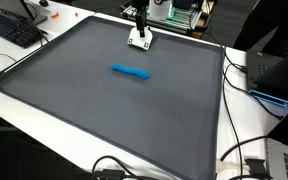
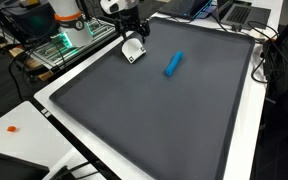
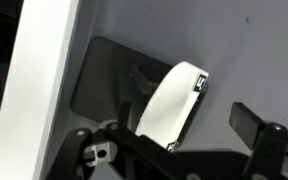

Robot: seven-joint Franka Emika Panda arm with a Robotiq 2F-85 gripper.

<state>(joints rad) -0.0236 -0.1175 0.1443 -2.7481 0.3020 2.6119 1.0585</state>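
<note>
A small white object with black markings (image 1: pixel 141 41) lies on the dark grey mat (image 1: pixel 104 110) near its far edge; it also shows in the other exterior view (image 2: pixel 133 51). My gripper (image 1: pixel 141 24) hangs just above it in both exterior views (image 2: pixel 134 33). In the wrist view the white object (image 3: pixel 169 105) sits between my two fingers (image 3: pixel 189 120), with a gap to the right finger. The gripper is open and holds nothing. A blue elongated object (image 1: pixel 131 71) lies alone near the mat's middle, also seen in the other exterior view (image 2: pixel 173 64).
The mat (image 2: pixel 154 120) lies on a white table (image 1: pixel 44 120). A keyboard (image 1: pixel 12 29) is at one corner, a laptop (image 1: pixel 284 70) and cables (image 1: pixel 246 150) along one side. Green lights (image 2: pixel 69 40) glow at the arm's base.
</note>
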